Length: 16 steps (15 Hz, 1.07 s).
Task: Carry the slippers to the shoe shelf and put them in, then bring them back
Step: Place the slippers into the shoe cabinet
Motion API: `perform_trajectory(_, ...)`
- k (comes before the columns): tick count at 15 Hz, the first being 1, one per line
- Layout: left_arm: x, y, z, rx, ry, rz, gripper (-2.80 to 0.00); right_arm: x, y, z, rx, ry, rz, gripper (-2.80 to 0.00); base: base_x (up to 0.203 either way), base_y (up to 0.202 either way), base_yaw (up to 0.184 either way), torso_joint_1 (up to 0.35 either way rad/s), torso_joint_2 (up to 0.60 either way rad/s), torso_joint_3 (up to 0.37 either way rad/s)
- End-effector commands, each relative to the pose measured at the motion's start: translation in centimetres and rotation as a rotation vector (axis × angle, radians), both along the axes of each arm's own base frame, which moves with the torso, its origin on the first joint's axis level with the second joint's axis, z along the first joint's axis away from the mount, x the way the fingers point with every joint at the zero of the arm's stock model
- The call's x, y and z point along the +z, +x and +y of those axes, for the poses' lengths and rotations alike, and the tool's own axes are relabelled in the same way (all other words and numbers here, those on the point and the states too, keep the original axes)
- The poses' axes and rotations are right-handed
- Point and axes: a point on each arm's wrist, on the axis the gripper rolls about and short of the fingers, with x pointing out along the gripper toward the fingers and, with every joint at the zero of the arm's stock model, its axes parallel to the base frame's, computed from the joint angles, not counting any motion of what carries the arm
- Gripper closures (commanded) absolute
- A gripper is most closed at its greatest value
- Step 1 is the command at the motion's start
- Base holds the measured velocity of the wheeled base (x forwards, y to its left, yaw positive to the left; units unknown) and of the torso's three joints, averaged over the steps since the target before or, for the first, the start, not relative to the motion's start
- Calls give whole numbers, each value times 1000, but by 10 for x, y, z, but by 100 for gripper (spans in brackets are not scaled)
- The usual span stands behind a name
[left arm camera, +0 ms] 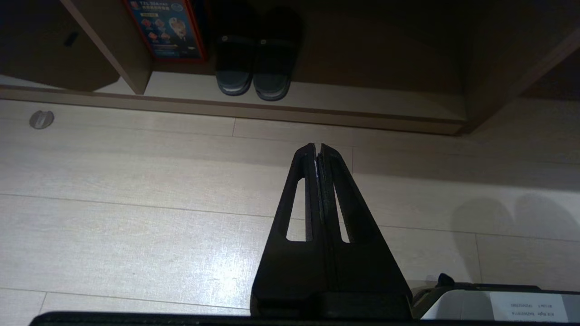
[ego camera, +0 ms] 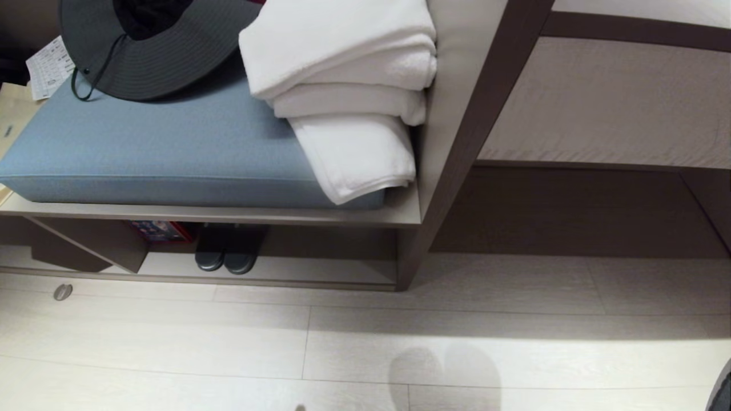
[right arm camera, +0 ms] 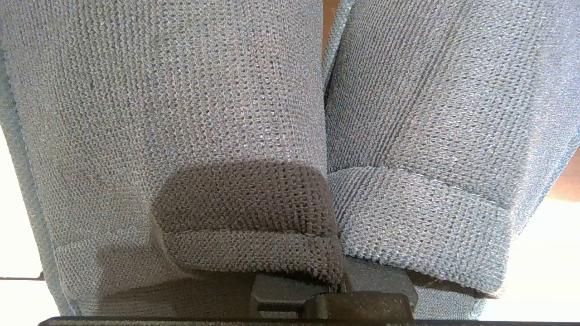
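Two slippers fill the right wrist view, hiding the fingers of the right gripper, which are pressed together.
Whether it pinches them is unclear; left gripper, fingers together, hangs over floor before the shoe shelf, where a half-shadowed dark pair sits lower left.

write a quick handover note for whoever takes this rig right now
Left tool: shut, empty, above the floor, pointing toward the shoe shelf.
Right tool: shut, apparently on the slippers, which fill its wrist view.
Already in the shelf: another dark pair, not ours.
Done: slippers apparently in hand, robot facing the shelf.
Left: put them in the shelf, then bring them back.
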Motion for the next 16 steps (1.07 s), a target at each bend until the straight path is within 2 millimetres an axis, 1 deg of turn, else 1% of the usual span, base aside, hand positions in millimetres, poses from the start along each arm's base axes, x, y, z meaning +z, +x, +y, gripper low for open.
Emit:
perform_trajectory(1, 0, 0, 0, 1, -1, 0, 0, 0, 0, 0, 0, 0, -1, 0, 0, 0, 0, 2, 7, 201)
perform_trajectory(16, 0, 0, 0, 1, -4, 0, 0, 0, 0, 0, 0, 1, 0, 0, 0, 0, 0, 1, 1, 202)
